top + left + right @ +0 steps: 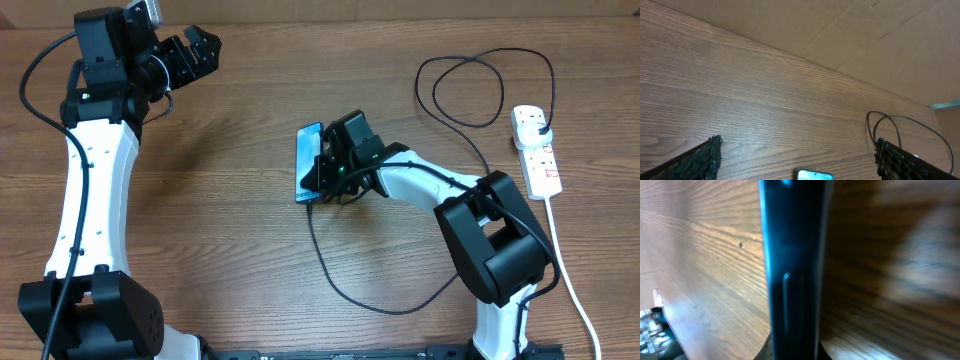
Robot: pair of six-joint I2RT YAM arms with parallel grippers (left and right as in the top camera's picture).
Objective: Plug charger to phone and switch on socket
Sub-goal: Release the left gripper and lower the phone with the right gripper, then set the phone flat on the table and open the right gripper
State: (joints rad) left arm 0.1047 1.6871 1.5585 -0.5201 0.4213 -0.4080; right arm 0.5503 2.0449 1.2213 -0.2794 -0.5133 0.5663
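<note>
The phone (308,160), light blue screen with black edges, stands tilted on its long edge at the table's middle. My right gripper (324,166) is shut on it; in the right wrist view the phone's dark edge (792,255) fills the gap between the fingers (795,351). The thin black charger cable (345,293) runs from the phone's near end, loops toward the front and back to a black plug (539,124) in the white socket (540,160) at the right. Whether the tip is seated is hidden. My left gripper (190,55) is open and empty at the far left; its view (797,150) shows the phone's top (815,175).
The socket's white cord (567,275) trails along the right side to the front edge. The charger cable forms loops (470,90) behind the right arm, also seen in the left wrist view (890,131). A cardboard wall (865,40) stands behind the table.
</note>
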